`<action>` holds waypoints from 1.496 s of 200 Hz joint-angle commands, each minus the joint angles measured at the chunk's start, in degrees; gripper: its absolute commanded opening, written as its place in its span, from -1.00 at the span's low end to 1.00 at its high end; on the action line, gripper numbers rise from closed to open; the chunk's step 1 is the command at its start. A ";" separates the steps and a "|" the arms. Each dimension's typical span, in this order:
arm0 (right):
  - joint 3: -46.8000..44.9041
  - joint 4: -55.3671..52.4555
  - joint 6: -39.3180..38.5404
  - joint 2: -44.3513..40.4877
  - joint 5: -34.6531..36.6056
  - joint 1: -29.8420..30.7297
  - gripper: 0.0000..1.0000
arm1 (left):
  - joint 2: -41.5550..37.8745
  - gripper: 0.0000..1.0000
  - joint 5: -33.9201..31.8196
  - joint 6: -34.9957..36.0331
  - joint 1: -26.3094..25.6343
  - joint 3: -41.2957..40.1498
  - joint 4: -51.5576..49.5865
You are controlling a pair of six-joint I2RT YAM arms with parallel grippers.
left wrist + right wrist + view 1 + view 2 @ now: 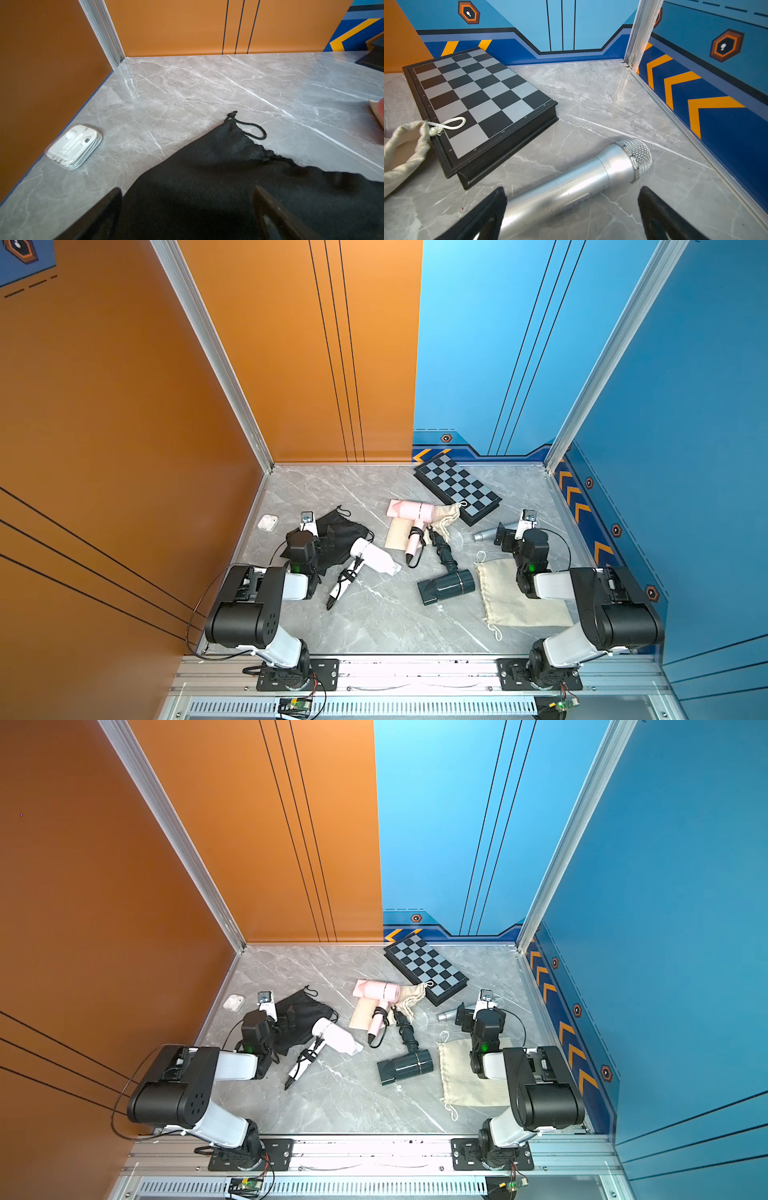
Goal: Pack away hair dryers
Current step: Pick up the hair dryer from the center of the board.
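Both tools are released and empty. I see the left tool (187, 214) over a black drawstring cloth bag (207, 166) and the right tool (571, 214) over a silver metal microphone (591, 176).

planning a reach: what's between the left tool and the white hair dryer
just the black drawstring bag, under the left tool; shows in both top views

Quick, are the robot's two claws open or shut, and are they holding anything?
Left gripper: open, holding nothing, over the black bag.
Right gripper: open, holding nothing, over the microphone.
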 commanded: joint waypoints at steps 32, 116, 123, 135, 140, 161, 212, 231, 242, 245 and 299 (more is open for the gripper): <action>3.43 -16.16 2.99 -11.59 8.95 1.27 0.98 | -3.06 0.97 -1.92 1.38 -1.31 4.07 -8.82; 14.35 -47.06 24.04 -29.99 11.85 3.58 1.00 | -12.78 0.97 -7.33 -3.58 -5.04 24.59 -46.71; 15.27 -48.60 24.72 -30.46 12.09 4.35 1.00 | -13.13 0.97 -7.66 -3.41 -5.66 26.20 -49.16; 17.35 -51.37 25.55 -30.57 12.17 5.87 1.00 | -13.87 0.97 -8.69 -4.71 -6.29 28.30 -52.38; 18.24 -52.29 25.27 -30.40 11.88 6.83 1.00 | -14.35 0.97 -8.34 -5.43 -6.41 28.86 -53.28; 22.42 -56.60 24.41 -28.31 11.77 11.48 1.00 | -15.13 0.97 -7.01 -10.98 -6.54 33.53 -60.29; 30.01 -63.02 19.94 -20.41 8.44 25.95 1.00 | -16.10 0.97 -0.41 -12.21 -8.62 41.66 -78.38; 33.77 -64.45 17.52 -15.51 6.68 31.07 1.00 | -18.40 0.97 1.09 -13.83 -8.11 40.51 -81.51; 36.18 -64.84 15.49 -12.57 6.44 34.08 1.00 | -19.45 0.97 2.71 -14.90 -7.12 39.56 -82.96; 36.84 -64.97 14.70 -11.77 6.32 34.89 1.00 | -19.73 0.97 3.25 -15.25 -6.78 39.25 -83.30; 45.47 -65.44 3.27 1.28 -3.25 46.10 1.00 | -21.43 0.97 17.81 -22.47 2.44 34.38 -86.23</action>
